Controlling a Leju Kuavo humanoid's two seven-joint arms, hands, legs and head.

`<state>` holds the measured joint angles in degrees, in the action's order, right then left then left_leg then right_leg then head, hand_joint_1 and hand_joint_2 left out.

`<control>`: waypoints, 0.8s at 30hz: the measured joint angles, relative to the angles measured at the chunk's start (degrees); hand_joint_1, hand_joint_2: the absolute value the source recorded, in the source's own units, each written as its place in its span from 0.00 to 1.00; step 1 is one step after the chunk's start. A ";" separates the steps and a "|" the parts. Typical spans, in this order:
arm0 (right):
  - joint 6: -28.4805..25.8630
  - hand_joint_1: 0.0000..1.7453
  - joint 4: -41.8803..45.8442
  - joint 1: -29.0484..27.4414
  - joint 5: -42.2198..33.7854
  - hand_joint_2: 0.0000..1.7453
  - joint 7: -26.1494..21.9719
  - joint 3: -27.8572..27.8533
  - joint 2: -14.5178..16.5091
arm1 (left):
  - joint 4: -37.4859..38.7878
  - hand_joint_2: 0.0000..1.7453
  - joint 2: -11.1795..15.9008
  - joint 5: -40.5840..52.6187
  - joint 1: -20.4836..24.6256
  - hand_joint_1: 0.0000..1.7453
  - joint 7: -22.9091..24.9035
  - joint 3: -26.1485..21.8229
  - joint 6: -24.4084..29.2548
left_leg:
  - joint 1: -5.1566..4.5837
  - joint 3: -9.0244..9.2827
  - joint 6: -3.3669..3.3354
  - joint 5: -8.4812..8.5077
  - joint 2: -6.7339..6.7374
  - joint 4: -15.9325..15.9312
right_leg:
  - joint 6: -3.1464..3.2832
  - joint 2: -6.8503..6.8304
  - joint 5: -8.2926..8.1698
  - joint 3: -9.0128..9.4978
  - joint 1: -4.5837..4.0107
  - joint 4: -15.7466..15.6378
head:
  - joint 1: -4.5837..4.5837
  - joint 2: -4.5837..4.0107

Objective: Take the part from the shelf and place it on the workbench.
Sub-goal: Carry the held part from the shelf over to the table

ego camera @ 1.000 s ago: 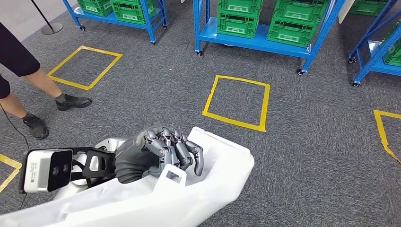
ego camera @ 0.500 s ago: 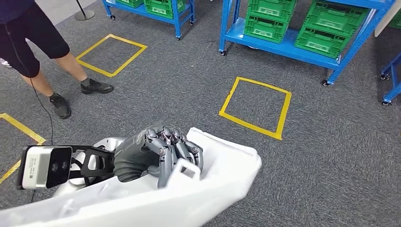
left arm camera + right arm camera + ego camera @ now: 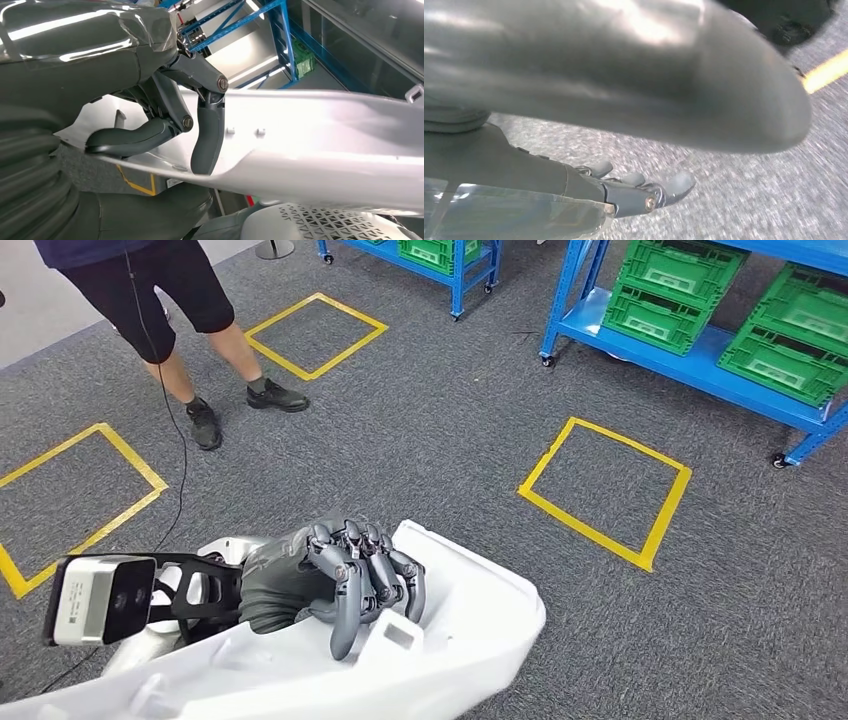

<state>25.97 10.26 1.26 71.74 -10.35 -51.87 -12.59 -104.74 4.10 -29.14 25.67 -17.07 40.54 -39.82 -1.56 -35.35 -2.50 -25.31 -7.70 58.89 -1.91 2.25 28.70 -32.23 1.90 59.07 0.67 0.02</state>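
One step of the task looks done and one is left: the white moulded part is off the shelf and in the robot's keeping, carried low in front of its body above the grey carpet floor, while no worktop is to be seen, so the placing is, by my judgement, still to come. The left hand grips the part's upper edge, its dark fingers curled over the rim beside a small square tab; the left wrist view confirms the grasp, with the fingers pressed against the long pale panel and the thumb underneath it. The right hand hangs above the carpet, its fingers stretched out and a little apart, with nothing seen in them; a broad blurred grey shape lies across that view close to the lens, and I cannot tell what it is. As for containers, green plastic crates stand in a row on the blue shelf rack at the far right, and more green crates sit on a second blue rack farther left; their contents are hidden from this angle. Yellow tape squares mark the floor between robot and racks. A person in dark shorts stands near one taped square, a thin cable trailing down beside the legs.
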 joint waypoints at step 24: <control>1.24 0.00 0.30 -1.24 6.70 0.00 -2.27 4.09 0.98 | 0.44 1.00 -0.72 -3.82 3.18 1.00 2.34 2.63 2.19 | 0.31 1.31 -0.92 0.79 3.43 -1.97 | -0.16 -2.19 4.69 -7.22 -0.33 13.39 | -0.35 0.00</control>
<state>27.21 10.56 0.02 78.44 -12.62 -47.78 -11.61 -104.30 3.39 -32.96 28.85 -14.73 43.17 -37.64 -1.25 -34.03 -3.42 -24.52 -4.27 56.92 -2.07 0.06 33.38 -39.45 1.57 72.46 0.32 0.02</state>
